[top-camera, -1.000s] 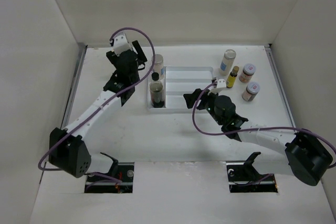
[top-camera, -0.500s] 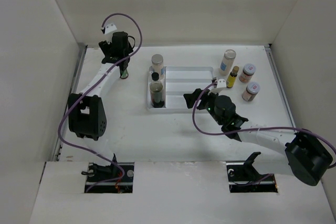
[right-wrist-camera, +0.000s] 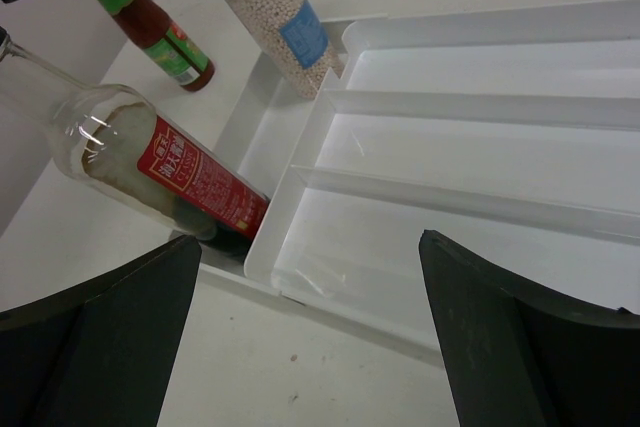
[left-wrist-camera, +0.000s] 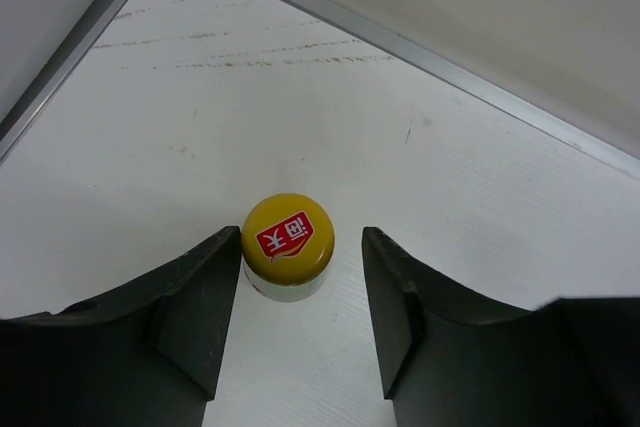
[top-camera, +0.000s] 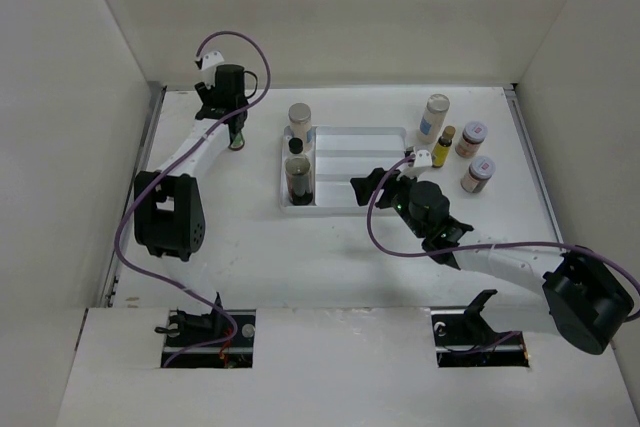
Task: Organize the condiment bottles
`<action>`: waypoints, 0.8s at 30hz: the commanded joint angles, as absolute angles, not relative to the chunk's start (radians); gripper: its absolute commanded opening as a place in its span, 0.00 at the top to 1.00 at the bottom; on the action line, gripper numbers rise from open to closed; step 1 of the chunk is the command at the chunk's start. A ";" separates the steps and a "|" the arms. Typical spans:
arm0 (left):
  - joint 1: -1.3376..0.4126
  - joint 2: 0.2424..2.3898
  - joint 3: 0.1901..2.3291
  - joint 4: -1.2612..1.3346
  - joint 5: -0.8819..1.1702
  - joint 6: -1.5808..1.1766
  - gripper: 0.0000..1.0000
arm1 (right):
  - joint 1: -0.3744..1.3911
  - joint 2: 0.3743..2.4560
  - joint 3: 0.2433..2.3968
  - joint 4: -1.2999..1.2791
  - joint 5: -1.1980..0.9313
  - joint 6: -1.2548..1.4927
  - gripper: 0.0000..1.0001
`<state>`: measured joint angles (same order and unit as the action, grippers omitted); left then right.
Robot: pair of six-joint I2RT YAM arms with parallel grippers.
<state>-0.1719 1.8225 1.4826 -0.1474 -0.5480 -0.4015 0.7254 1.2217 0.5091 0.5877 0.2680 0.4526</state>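
Observation:
The red sauce bottle (top-camera: 237,139) stands on the table left of the white tray (top-camera: 360,137). In the left wrist view its yellow cap (left-wrist-camera: 288,239) sits between my fingers, close to the left one. My left gripper (top-camera: 233,123) is open above it (left-wrist-camera: 300,247). Two bottles fill the tray's left compartment: a white-capped jar (top-camera: 300,116) and a dark red-labelled bottle (top-camera: 298,181) with a black cap. A white-capped bottle (top-camera: 433,117), a yellow bottle (top-camera: 444,145) and two pink-lidded jars (top-camera: 471,137) (top-camera: 478,173) stand at the right. My right gripper (top-camera: 372,185) is open and empty at the tray's front.
In the right wrist view, the tray's long divided compartments (right-wrist-camera: 470,157) lie just ahead of my open gripper (right-wrist-camera: 310,262). The red-labelled bottle (right-wrist-camera: 190,182), the blue-labelled jar (right-wrist-camera: 285,32) and the red sauce bottle (right-wrist-camera: 150,27) show to the left. White walls enclose the table.
My left arm turned and came down at the far back left and now hangs over the red sauce bottle. The right arm has not moved.

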 commanded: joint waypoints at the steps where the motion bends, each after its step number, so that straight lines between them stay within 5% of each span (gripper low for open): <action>1: -0.157 1.822 1.528 -0.133 -0.545 -0.413 0.56 | 0.717 1.216 0.512 0.632 0.279 0.465 0.02; 10: -0.137 1.810 1.502 -0.120 -0.541 -0.414 0.79 | 0.717 1.204 0.508 0.632 0.282 0.465 0.02; 24: -0.234 1.556 1.657 -0.098 -0.549 -0.379 0.83 | 0.703 1.181 0.494 0.641 0.285 0.472 0.02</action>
<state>-0.1967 1.7214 1.5196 -0.2481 -0.5350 -0.3927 0.7158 1.2114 0.5011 0.5888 0.2695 0.4538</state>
